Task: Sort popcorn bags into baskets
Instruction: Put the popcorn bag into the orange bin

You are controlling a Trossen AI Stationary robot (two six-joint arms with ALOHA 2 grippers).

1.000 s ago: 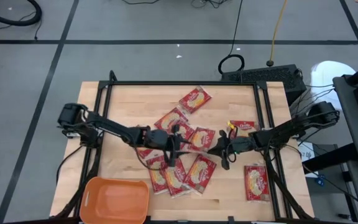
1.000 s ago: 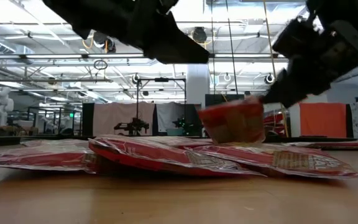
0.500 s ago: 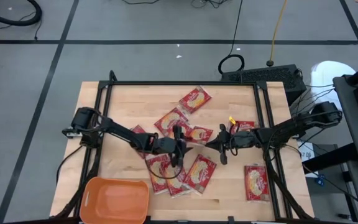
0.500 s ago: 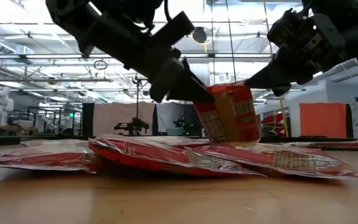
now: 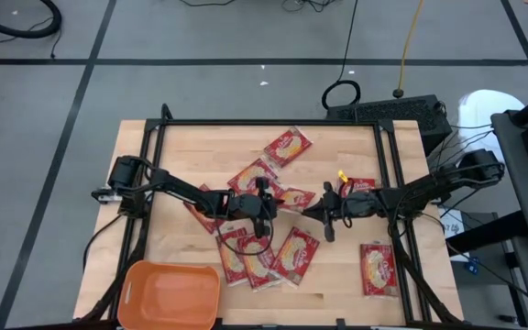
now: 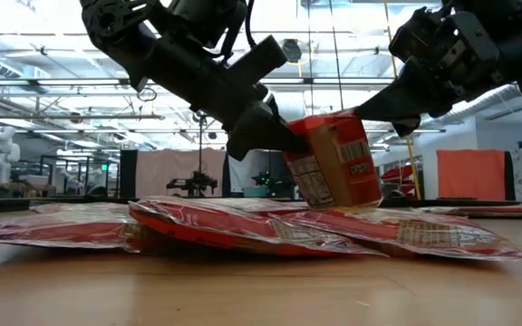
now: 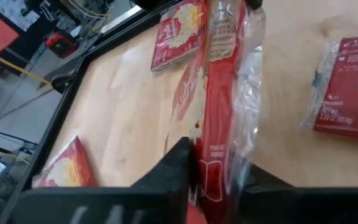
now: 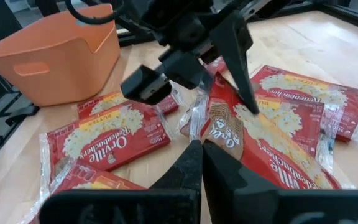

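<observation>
**Operator:** Report the state of both end effectors.

**Technician:** The left end effector point(image 5: 269, 203) and the right end effector point(image 5: 312, 213) meet near the middle of the desk point(image 5: 191, 147). Both are clamped on the same popcorn bag point(image 6: 333, 170), one at each end. The low view shows that bag raised on edge and tilted, its lower corner just above the bags lying flat. In the left wrist view the bag's edge sits pinched between the dark fingers point(image 7: 173, 171); in the right wrist view the two fingers are pressed together on the bag's clear wrapper.

**Operator:** Why a two-sided hold?

**Technician:** Judgement only: this looks like a transfer between arms. The orange basket point(image 5: 170, 295) stands at the near left corner of the desk, on the left arm's side and well apart from the right arm's base. Passing the bag to the left arm would shorten the route to the basket.

**Operator:** Where are the remaining bags?

**Technician:** Spread flat over the centre of the desk, several overlapping just below the end effectors, with one bag point(image 5: 377, 269) alone near the right edge. The basket appears to hold nothing yet, so sorting is at an early stage.

**Operator:** Risk?

**Technician:** The slack wrapper may slip or tear if both arms pull apart before one lets go.
</observation>
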